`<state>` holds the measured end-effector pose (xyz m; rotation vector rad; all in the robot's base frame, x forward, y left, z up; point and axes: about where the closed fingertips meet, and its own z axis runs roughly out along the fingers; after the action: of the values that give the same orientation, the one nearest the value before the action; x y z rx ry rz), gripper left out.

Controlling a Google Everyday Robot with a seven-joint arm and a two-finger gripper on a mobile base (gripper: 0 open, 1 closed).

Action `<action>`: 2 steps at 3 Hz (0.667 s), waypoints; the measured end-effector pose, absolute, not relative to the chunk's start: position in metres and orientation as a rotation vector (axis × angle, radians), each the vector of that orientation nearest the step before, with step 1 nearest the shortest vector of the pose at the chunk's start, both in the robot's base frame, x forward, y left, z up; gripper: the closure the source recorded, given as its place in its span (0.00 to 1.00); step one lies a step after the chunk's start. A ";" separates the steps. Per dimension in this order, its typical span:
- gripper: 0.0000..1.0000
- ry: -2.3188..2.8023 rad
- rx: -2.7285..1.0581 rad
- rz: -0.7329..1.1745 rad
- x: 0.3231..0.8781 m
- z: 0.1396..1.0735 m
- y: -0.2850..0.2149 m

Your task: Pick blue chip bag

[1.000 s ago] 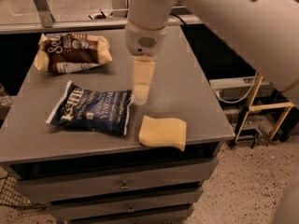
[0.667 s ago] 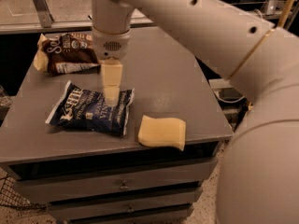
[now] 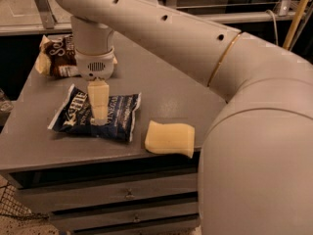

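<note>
The blue chip bag [image 3: 98, 115] lies flat on the grey cabinet top [image 3: 171, 94], dark navy with white lettering. My gripper [image 3: 99, 112] hangs straight down from the big white arm and sits over the middle of the bag, its pale fingers [image 3: 99, 99] reaching the bag's surface. The fingers cover part of the lettering.
A brown-and-yellow snack bag [image 3: 56, 58] lies at the back left of the top. A pale yellow sponge [image 3: 169, 138] lies near the front edge, right of the blue bag. Drawers are below the top. The white arm fills the right side of the view.
The gripper has moved left from beside the bag's right edge to over its middle, and lower. The bag, sponge and brown bag have not moved.
</note>
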<state>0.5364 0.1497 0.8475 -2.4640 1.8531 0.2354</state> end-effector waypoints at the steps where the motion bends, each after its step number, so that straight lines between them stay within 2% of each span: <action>1: 0.41 1.899 -2.460 0.282 0.539 0.830 0.146; 2: 0.64 1.875 -2.395 0.303 0.543 0.853 0.140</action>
<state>0.5434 0.1397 0.8525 -2.3954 1.8747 0.3033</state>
